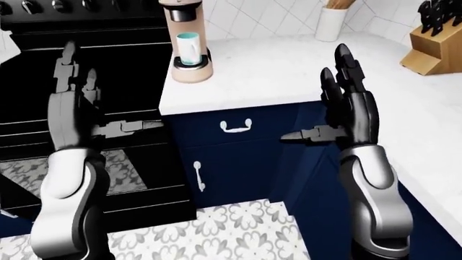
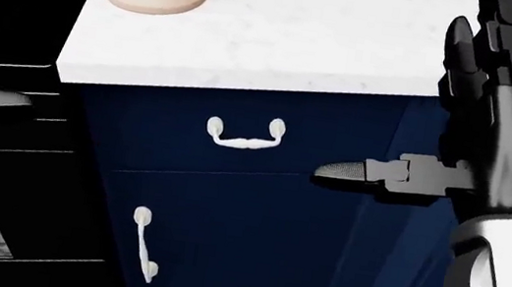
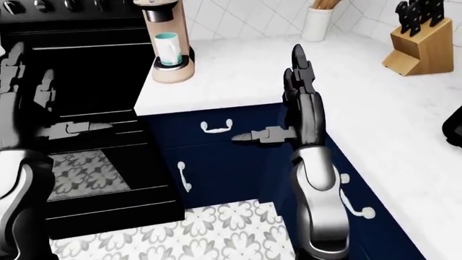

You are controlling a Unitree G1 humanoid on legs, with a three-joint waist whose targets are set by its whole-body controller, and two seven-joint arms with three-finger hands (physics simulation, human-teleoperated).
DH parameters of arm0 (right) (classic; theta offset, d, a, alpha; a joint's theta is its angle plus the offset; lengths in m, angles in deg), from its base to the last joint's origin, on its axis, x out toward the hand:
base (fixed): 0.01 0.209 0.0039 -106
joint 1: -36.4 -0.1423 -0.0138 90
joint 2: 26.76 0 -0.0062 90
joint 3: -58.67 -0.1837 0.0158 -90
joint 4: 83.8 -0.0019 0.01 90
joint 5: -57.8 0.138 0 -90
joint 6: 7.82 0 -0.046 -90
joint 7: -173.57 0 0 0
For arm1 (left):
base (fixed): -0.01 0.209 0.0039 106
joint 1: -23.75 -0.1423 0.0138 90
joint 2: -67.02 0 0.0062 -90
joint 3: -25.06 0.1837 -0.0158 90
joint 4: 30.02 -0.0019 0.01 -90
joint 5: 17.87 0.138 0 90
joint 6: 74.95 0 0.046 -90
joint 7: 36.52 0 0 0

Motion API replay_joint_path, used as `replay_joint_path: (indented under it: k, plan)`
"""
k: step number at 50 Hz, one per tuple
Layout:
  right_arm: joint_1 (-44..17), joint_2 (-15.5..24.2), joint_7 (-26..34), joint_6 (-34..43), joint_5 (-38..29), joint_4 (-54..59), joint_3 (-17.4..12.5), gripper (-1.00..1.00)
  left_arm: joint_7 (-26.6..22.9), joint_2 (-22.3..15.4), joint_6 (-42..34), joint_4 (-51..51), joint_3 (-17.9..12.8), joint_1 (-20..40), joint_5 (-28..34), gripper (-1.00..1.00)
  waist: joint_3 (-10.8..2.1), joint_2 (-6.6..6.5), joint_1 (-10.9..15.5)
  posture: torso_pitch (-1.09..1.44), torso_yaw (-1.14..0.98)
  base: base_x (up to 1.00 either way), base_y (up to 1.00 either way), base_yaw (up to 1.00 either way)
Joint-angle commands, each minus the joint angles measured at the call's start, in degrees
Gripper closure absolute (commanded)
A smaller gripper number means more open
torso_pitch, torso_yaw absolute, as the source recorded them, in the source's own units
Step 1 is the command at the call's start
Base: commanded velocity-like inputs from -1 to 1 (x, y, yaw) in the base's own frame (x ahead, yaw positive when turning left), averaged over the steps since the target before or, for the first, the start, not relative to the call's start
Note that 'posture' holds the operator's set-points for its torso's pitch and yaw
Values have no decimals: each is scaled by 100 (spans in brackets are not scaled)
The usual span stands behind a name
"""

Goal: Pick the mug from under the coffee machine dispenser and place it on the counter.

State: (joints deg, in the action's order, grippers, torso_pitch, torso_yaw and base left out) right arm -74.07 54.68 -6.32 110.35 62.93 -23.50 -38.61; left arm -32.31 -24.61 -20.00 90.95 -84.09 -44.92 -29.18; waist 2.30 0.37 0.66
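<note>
Mug (image 1: 188, 47): pale teal, upright, long axis vertical, standing on the drip base of the coffee machine (image 1: 186, 38) directly under its dispenser head; no handle direction can be made out. No brand, label or lettering is legible on mug or machine.

Coffee machine: tan body with dark top, on the white bench (image 1: 288, 76) near the bench's left corner in the left-eye view, just beside the black stove (image 1: 108, 59).

Left hand (image 1: 76, 108): raised, fingers spread and pointing up, thumb out sideways, holding nothing; it hangs over the stove, well apart from the mug.

Right hand (image 1: 346, 108): raised likewise, fingers apart and upright, thumb pointing toward the view's left, empty; it stands over the bench edge and the navy cabinet (image 1: 238, 157), well apart from the mug.

Eye views only: white utensil crock (image 1: 331, 23) and wooden knife block (image 1: 431, 40) along the tiled wall at the top; stove knobs (image 1: 28, 6). The right-eye view adds further white handles (image 3: 353, 206) on the cabinet run at the right.

Head view: looks down steeply, showing the machine's base with the mug's foot at top left, the white drawer pull (image 2: 246, 133), the door handle (image 2: 143, 244), the black stove at the left, part of the left hand at the left edge and the right hand at the right edge
</note>
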Motion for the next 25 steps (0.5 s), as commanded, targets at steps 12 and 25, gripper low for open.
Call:
replay_joint_path:
  k: [12,25]
  plan:
    - [-108,45,-16,-106,-2,-164,-36,-100,-7,-46,154,143,6,134,-12,-100,-47,-91,-80,0,0,13,3,0]
    - [-83,24,-4,-108,-4,-180,-23,-100,5,-56,128,168,-11,131,-28,-100,-82,-171,-32,0,0,12,3,0]
